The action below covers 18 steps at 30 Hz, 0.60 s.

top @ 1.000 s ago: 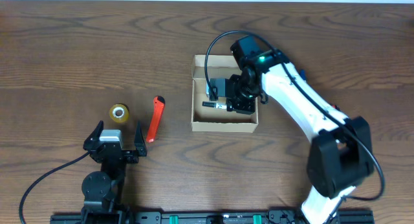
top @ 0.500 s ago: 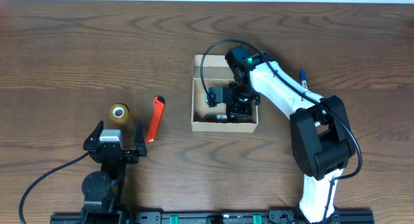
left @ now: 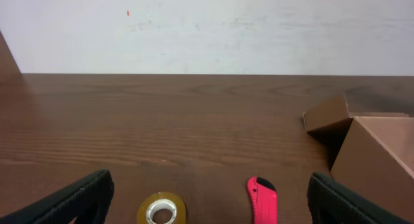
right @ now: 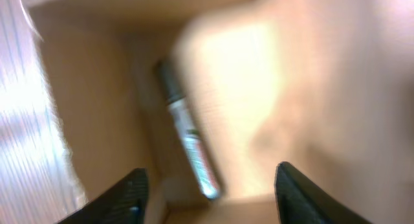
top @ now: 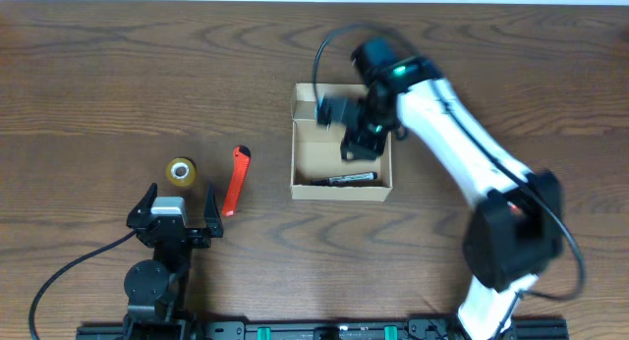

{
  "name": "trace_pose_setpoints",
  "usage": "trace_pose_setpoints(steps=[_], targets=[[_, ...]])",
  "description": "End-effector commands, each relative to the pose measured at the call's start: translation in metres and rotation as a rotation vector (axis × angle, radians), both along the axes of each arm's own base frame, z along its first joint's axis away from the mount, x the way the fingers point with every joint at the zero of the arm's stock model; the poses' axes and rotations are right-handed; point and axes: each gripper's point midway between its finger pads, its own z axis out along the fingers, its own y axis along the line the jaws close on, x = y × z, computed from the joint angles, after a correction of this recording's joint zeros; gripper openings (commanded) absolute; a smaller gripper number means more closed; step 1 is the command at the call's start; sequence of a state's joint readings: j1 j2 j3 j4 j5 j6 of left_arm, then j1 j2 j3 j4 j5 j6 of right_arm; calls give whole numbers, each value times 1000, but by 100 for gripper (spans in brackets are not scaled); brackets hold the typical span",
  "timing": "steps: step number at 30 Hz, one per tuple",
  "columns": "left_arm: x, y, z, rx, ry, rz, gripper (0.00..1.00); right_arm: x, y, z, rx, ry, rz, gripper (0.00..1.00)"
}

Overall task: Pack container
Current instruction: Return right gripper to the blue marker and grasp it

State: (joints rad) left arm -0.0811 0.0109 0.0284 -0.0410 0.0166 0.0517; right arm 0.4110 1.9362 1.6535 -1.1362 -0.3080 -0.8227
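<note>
The container [top: 301, 148] is a small open tan cardboard box in the middle of the table. A black marker [top: 344, 179] lies inside along its near wall, and it appears blurred in the right wrist view as the marker [right: 187, 146] on the box floor. My right gripper [top: 356, 124] hovers over the box's far right part, open, with nothing between its fingers [right: 129, 195]. My left gripper [top: 175, 210] rests near the table's front left, open and empty. Part of the container [left: 378, 159] shows at the right of the left wrist view.
A roll of tape [top: 181, 170] and a red utility knife [top: 235, 179] lie left of the box, just beyond the left gripper; they show as the tape [left: 161, 210] and the knife [left: 262, 199] in the left wrist view. The table [top: 118, 75] is dark wood.
The right gripper has opened and let go of the marker, which now lies in the box. It has risen and shifted toward the box's far side. The left arm has not moved.
</note>
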Motion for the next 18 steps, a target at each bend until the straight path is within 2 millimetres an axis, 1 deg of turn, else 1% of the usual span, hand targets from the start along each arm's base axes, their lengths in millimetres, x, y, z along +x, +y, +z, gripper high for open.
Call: trace_pose_setpoints(steps=[1, 3, 4, 5, 6, 7, 8, 10, 11, 12, 14, 16, 17, 18], targets=[[-1, -4, -18, -6, 52, -21, 95, 24, -23, 101, 134, -118, -379, 67], [-1, -4, -18, -6, 52, -21, 95, 31, -46, 130, 138, -197, -487, 64], [-1, -4, -18, -6, 52, -21, 95, 37, -64, 142, 119, -248, -575, 64], [-1, -4, -18, -6, 52, -21, 95, 45, -90, 156, 88, -305, -735, 64], [-1, -4, -18, -6, 52, -21, 95, 52, -122, 168, 55, -360, -950, 73], [-1, -4, -18, -6, 52, -21, 95, 52, -154, 179, 25, -410, -1148, 81], [-1, -4, -18, -6, 52, -21, 95, 47, -183, 188, 0, -443, -1309, 84], [-1, -4, -18, -6, 52, -21, 95, 42, -211, 192, 0, -439, -1430, 82], [-1, -4, -18, -6, 52, -21, 95, 42, -219, 191, 18, -414, -1448, 81], [-1, -4, -18, -6, 52, -21, 95, 43, -225, 185, 35, -372, -1457, 80], [-1, -4, -18, -6, 52, -21, 95, 48, -234, 168, 43, -291, -1450, 80], [-1, -4, -18, -6, 52, -21, 95, 53, -247, 145, 7, -221, -1475, 80], [-1, -4, -18, -6, 52, -21, 95, 57, -254, 129, -23, -180, -1486, 80], [-1, -4, -18, -6, 52, -21, 95, 60, -256, 115, -43, -143, -1474, 79]])
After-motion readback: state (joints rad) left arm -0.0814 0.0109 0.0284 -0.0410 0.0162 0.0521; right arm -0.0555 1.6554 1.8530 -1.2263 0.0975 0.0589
